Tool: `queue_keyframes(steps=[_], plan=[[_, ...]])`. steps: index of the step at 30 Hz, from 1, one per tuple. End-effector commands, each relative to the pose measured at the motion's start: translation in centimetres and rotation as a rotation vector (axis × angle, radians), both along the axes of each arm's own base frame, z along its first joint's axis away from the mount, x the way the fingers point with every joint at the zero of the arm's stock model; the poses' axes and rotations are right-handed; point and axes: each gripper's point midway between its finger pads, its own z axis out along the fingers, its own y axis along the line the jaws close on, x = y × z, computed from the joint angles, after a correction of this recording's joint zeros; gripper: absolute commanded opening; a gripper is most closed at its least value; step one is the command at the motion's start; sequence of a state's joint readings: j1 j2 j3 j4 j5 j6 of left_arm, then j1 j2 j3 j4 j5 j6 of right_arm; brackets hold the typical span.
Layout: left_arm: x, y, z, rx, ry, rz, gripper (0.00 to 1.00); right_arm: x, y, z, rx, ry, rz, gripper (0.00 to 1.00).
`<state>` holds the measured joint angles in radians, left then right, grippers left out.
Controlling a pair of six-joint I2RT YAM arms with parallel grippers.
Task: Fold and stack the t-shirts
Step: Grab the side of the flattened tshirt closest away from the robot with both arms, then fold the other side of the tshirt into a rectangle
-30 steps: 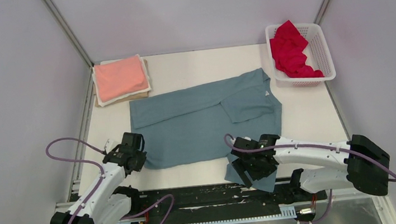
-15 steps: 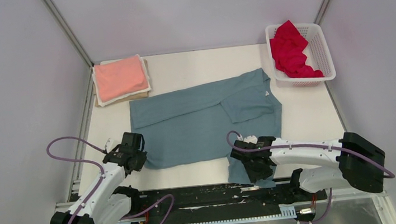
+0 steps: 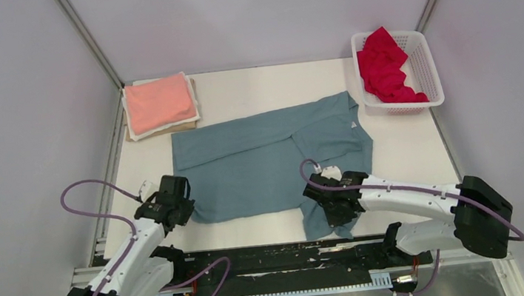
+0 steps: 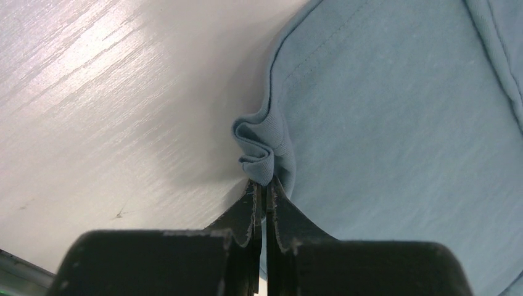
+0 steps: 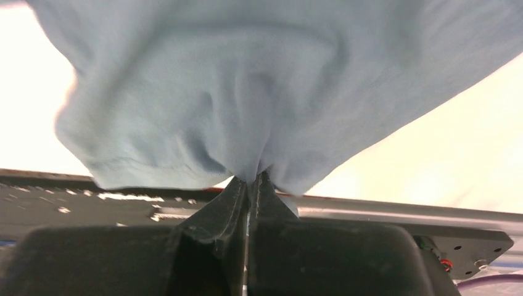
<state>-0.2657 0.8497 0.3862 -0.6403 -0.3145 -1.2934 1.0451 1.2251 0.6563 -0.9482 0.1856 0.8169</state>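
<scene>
A dusty grey-blue t-shirt (image 3: 268, 161) lies spread across the middle of the white table (image 3: 237, 87). My left gripper (image 3: 179, 211) is shut on the shirt's near left corner, where the hem (image 4: 262, 151) bunches at the tips of my left gripper (image 4: 263, 184). My right gripper (image 3: 339, 212) is shut on the shirt's near right part, a flap (image 3: 321, 223) that hangs toward the table's front edge; the cloth (image 5: 247, 98) drapes from my right gripper (image 5: 251, 179). A folded salmon-pink t-shirt (image 3: 159, 102) rests at the back left. A bright red t-shirt (image 3: 384, 67) is crumpled in the basket.
The white lattice basket (image 3: 425, 70) stands at the back right. The pink shirt lies on a folded white piece (image 3: 140, 134) over a tan one (image 3: 175, 129). A black rail (image 3: 272, 258) runs along the table's front edge. Grey walls enclose the table on three sides.
My right gripper has closed on the grey-blue shirt's near right flap and moved back from the table's front edge with it. The left arm has held still.
</scene>
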Motion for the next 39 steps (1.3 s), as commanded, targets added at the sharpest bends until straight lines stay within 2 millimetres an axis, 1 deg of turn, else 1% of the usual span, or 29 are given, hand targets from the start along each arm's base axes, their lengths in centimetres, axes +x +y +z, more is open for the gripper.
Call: queue_keyframes(steps=[1, 5, 8, 9, 14, 19, 20, 23, 28, 31, 35, 39], plan=[[1.8, -0.1, 2.1, 0.013, -0.079, -0.029, 0.0, 5.4, 0.8, 3.3, 0.0, -0.174, -0.026, 0.0], [3.1, -0.1, 3.8, 0.032, -0.116, -0.033, 0.0, 10.4, 1.0, 6.4, 0.003, -0.284, -0.077, 0.0], [4.3, 0.2, 4.7, 0.058, -0.129, -0.031, 0.0, 13.5, 0.9, 7.9, -0.001, -0.338, -0.101, 0.0], [4.6, 0.4, 4.8, 0.061, -0.128, -0.028, 0.0, 14.5, 0.8, 8.3, 0.003, -0.346, -0.109, 0.0], [7.1, 0.7, 5.6, 0.056, -0.139, -0.025, 0.0, 19.0, 0.5, 9.6, 0.018, -0.394, -0.159, 0.0], [9.5, 1.2, 6.3, 0.077, -0.13, -0.021, 0.0, 23.0, 0.8, 10.1, 0.031, -0.431, -0.159, 0.0], [9.7, 1.4, 6.3, 0.08, -0.125, -0.015, 0.0, 23.8, 0.8, 10.1, 0.03, -0.436, -0.157, 0.0], [10.6, 2.1, 6.0, 0.092, -0.096, 0.003, 0.0, 25.8, 0.9, 9.9, 0.011, -0.437, -0.116, 0.0], [11.9, 2.7, 5.3, 0.081, -0.064, 0.011, 0.0, 28.0, -0.1, 9.4, -0.008, -0.427, -0.127, 0.0], [12.5, 3.0, 4.7, 0.085, -0.018, 0.01, 0.0, 29.3, -0.7, 9.6, -0.024, -0.442, -0.139, 0.0], [12.5, 3.1, 3.7, 0.079, 0.038, 0.008, 0.0, 31.0, -1.4, 10.2, -0.035, -0.476, -0.141, 0.0], [12.0, 3.5, 3.3, 0.088, 0.056, 0.018, 0.0, 32.0, -1.2, 11.3, -0.028, -0.521, -0.11, 0.0]])
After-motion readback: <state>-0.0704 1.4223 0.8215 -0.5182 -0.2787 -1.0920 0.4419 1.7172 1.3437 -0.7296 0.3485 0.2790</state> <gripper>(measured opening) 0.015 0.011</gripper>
